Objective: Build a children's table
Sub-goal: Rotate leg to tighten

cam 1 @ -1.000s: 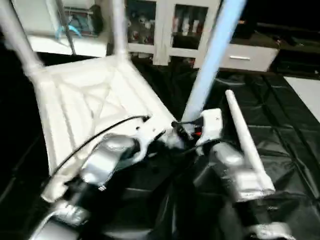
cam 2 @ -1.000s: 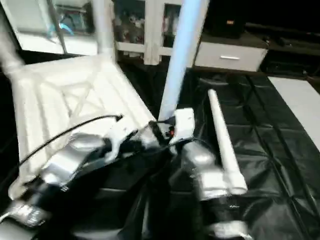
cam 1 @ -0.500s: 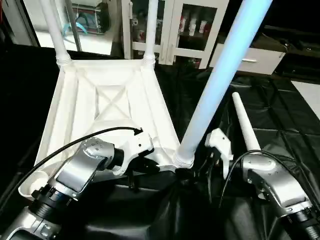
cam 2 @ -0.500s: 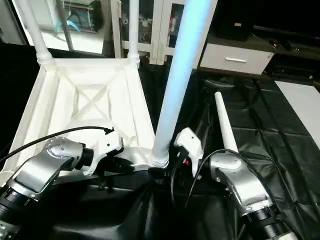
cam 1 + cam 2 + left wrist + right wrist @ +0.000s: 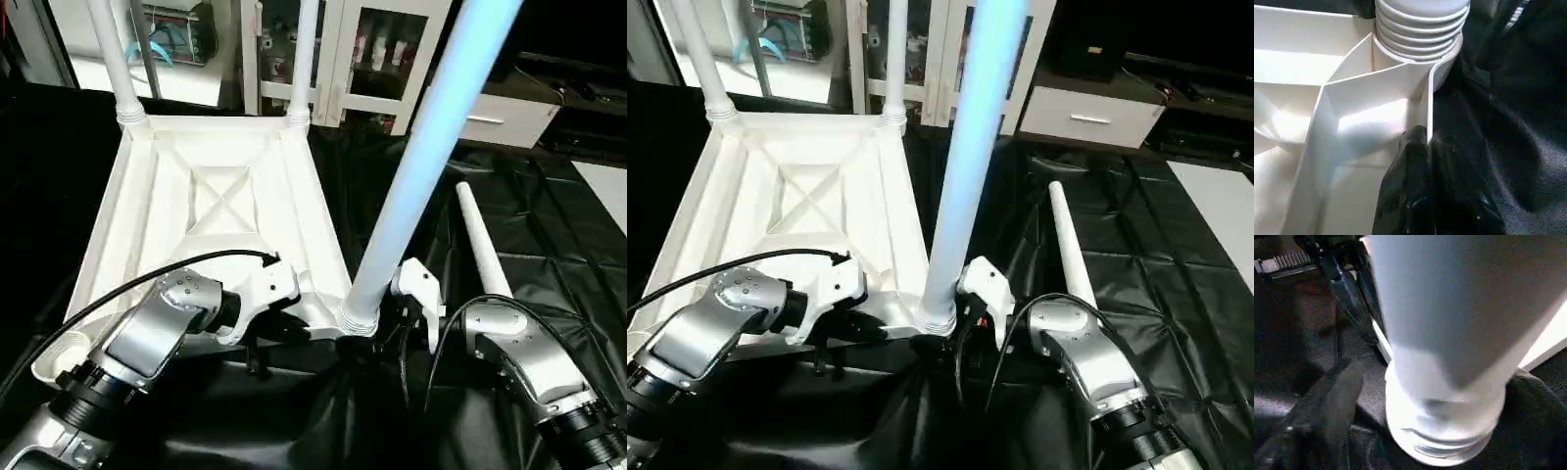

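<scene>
Tabletop was found lying underside up on the black-draped work table, with three legs standing in corner sockets. The near right leg rose just beside the right gripper, whose fingers stood spread around its ribbed base, not clamped. The left gripper was pinched shut on the tabletop's near rim. The fourth leg (lying loose, long axis pointing away from the robot) was judged nearer the right arm, just beyond it.

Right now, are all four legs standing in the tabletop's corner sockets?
No: one leg lies loose on the black cloth beside the tabletop.
</scene>
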`<state>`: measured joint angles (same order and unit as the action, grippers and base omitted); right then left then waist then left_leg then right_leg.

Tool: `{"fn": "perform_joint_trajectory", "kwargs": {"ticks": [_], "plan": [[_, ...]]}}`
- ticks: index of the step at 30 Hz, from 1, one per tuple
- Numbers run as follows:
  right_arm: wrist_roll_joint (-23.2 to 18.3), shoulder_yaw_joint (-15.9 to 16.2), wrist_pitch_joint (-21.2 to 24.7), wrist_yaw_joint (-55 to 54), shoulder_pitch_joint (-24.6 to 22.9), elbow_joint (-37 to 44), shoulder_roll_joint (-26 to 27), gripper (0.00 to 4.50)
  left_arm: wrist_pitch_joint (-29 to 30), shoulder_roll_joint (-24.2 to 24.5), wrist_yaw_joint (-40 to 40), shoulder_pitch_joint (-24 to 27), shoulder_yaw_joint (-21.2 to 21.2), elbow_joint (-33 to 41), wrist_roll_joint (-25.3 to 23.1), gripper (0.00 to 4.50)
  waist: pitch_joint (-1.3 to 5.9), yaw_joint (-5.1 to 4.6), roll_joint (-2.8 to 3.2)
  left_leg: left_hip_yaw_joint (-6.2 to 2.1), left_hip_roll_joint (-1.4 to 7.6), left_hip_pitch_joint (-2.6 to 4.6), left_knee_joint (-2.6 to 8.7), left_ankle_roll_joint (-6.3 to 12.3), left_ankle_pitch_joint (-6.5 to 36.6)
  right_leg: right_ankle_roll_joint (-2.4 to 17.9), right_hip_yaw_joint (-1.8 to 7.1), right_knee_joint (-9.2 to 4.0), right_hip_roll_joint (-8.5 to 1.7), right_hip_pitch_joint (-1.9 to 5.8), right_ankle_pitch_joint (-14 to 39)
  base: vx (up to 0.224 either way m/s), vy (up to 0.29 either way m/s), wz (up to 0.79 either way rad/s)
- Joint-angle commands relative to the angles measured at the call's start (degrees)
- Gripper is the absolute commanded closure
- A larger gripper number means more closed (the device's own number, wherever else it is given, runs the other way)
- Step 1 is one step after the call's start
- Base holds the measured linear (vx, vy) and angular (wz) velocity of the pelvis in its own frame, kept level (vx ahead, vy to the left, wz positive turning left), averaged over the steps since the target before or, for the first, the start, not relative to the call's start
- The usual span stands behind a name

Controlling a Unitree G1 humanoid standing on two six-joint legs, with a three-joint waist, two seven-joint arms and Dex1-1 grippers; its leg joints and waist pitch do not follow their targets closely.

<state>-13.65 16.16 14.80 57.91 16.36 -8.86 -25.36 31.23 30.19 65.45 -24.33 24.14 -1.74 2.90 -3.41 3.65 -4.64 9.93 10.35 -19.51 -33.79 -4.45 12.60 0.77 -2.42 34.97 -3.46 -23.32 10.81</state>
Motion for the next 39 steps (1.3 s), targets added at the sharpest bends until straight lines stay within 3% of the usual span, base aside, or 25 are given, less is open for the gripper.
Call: {"fn": "perform_joint_trajectory", "kwargs": {"ticks": [1,11,18,21,23,26,27,28,29,31,32,34,37,39], "plan": [[0.2,-0.4,-0.8,0.5,0.0,-0.7,-0.1,0.73,1.2,0.1,1.7,0.9,3.2,0.2,0.1,4.5,2.9,0.06,0.41,-0.58,2.85,-0.08,3.96,2.96,4.9,13.7,2.76,-3.38,-4.47,2.98,7.2,0.0,0.0,0.0],[0.0,-0.6,-1.5,1.5,-0.2,-1.6,-0.1,1.59,1.0,-0.1,1.8,0.4,3.3,-0.5,0.0,4.5,2.94,0.13,0.54,-0.58,2.89,0.06,3.92,3.13,5.0,14.4,2.7,-3.26,-4.44,3.02,6.2,0.0,0.0,0.0],[0.0,-0.7,-1.6,1.1,-0.2,-2.6,0.3,1.78,1.1,-0.2,1.7,0.2,3.4,-1.1,-0.2,4.5,2.96,0.11,0.51,-0.54,2.81,0.01,3.86,3.27,4.6,14.5,2.73,-3.18,-4.41,3.08,5.4,0.0,0.0,0.0],[3.0,-2.0,-0.5,-7.9,1.1,-7.3,3.5,1.78,2.8,-2.8,-1.9,-0.5,1.9,-3.0,-0.3,4.5,2.54,-0.07,0.49,-0.54,2.83,0.0,4.13,2.43,7.1,14.0,2.74,-3.79,-4.49,2.9,9.7,0.0,0.0,0.0],[3.9,-3.3,0.6,-13.4,2.0,-10.1,5.8,1.79,4.0,-5.1,-4.9,-1.0,0.6,-4.4,-0.1,4.5,2.07,-0.54,0.55,-0.9,2.65,0.26,4.57,0.07,13.2,11.3,2.62,-4.87,-4.62,2.62,20.9,0.0,0.0,0.0],[3.3,-5.7,2.2,-20.2,2.8,-12.1,9.7,1.8,4.9,-8.4,-8.4,-1.8,-1.3,-6.4,0.5,4.5,2.19,-1.37,0.4,-1.55,2.55,-0.06,4.79,-1.16,16.0,8.0,2.43,-5.53,-4.82,2.63,26.9,-0.037,0.001,-0.04],[3.4,-7.3,3.4,-26.9,3.7,-13.5,13.6,1.8,6.7,-13.0,-12.5,-2.9,-4.7,-8.5,2.7,4.5,2.15,-1.57,0.51,-1.61,2.47,-0.2,4.81,-1.2,16.1,7.6,2.42,-5.57,-4.76,2.64,27.3,0.0,0.0,0.0],[3.6,-8.0,4.2,-31.1,4.5,-14.6,16.0,1.8,7.3,-15.3,-15.2,-3.8,-5.9,-10.1,2.8,4.5,2.23,-1.71,0.65,-1.66,2.47,0.09,4.74,-1.46,16.2,7.3,2.37,-5.74,-4.7,2.33,27.5,0.0,0.0,0.0],[3.8,-8.5,4.8,-33.7,5.0,-15.4,17.5,1.8,7.5,-16.5,-16.9,-4.4,-6.5,-11.2,2.6,4.5,2.29,-2.17,0.38,-1.72,2.24,-0.15,4.74,-1.53,16.2,6.9,2.32,-5.71,-4.63,2.32,28.2,0.0,0.0,0.0],[5.5,-9.2,4.1,-40.1,6.6,-18.3,20.5,1.8,7.6,-18.8,-21.7,-6.0,-6.8,-14.4,0.5,4.5,2.42,-2.17,0.43,-1.7,2.19,-0.26,4.69,-1.54,14.9,6.2,2.43,-5.72,-4.69,2.26,27.5,0.0,0.0,0.0],[5.7,-9.8,3.6,-42.9,7.3,-19.5,21.8,1.8,6.8,-19.6,-23.9,-6.7,-7.0,-15.9,-0.5,4.5,2.45,-1.93,0.82,-1.52,2.17,0.03,4.57,-1.18,14.5,6.3,2.56,-5.74,-4.62,2.09,26.0,0.0,0.0,0.0],[6.5,-12.2,1.5,-52.5,9.9,-24.1,26.6,1.8,2.6,-22.7,-32.9,-9.2,-7.8,-21.9,-4.0,4.5,2.32,-2.12,0.77,-1.29,2.08,0.33,4.55,-1.04,15.4,6.8,2.6,-5.89,-4.37,1.6,25.4,0.0,0.0,0.0],[8.2,-12.4,-1.0,-58.1,11.9,-27.3,29.7,1.8,-2.1,-25.1,-39.2,-11.2,-8.6,-26.2,-6.1,4.5,2.44,-1.65,0.88,-1.14,2.05,0.18,4.61,-0.53,13.4,6.9,2.73,-5.56,-4.33,1.68,21.4,0.0,0.0,0.0],[9.0,-12.4,-2.0,-59.5,12.6,-28.1,30.5,1.8,-2.9,-25.9,-40.4,-11.7,-9.0,-27.0,-6.4,4.5,2.63,-1.36,0.84,-0.88,2.07,0.48,4.46,-0.13,12.5,7.6,2.84,-5.21,-4.29,1.68,18.2,0.0,0.0,0.0]]}}
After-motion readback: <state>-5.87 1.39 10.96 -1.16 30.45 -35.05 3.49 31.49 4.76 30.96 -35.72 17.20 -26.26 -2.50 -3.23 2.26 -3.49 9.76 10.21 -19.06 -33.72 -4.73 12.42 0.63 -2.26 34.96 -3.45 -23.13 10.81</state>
